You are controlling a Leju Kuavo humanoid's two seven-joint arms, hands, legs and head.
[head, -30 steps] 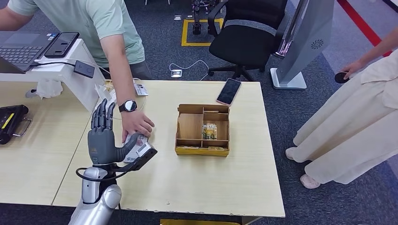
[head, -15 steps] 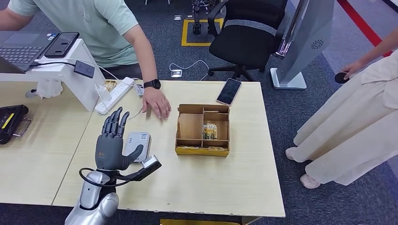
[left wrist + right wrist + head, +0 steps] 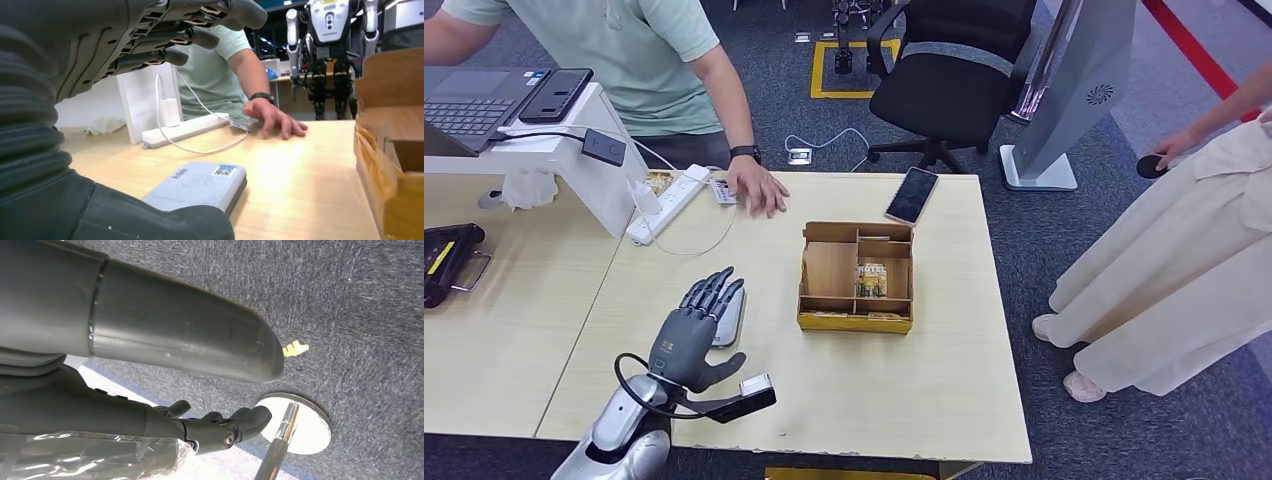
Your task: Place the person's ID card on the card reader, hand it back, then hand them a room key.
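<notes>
1. On the pale wooden surface, the flat grey rectangular card reader lies near the front left, just left of the brown cardboard divided box.
2. Above that reader hovers the robot's dark grey left hand, palm down, fingers spread and slightly curved, holding nothing; in the left wrist view a clear gap shows between the fingers and the reader's top.
3. No card lies on the reader's top face, which shows a small blue-and-white sticker.
4. At the far edge of the surface, a person in a light green shirt rests a hand flat, a dark watch on the wrist; a small card-like item lies at that hand, but whether it is the ID card cannot be told.
5. Inside the box, one middle compartment holds a small yellow packet marked "HOTEL".
6. Beside the box's far corner lies a dark smartphone; a white power strip with a looping white cable lies to the left.
7. Hanging by the robot's side over grey carpet, the right hand has its dark fingers loosely curled with nothing visible in them.
</notes>
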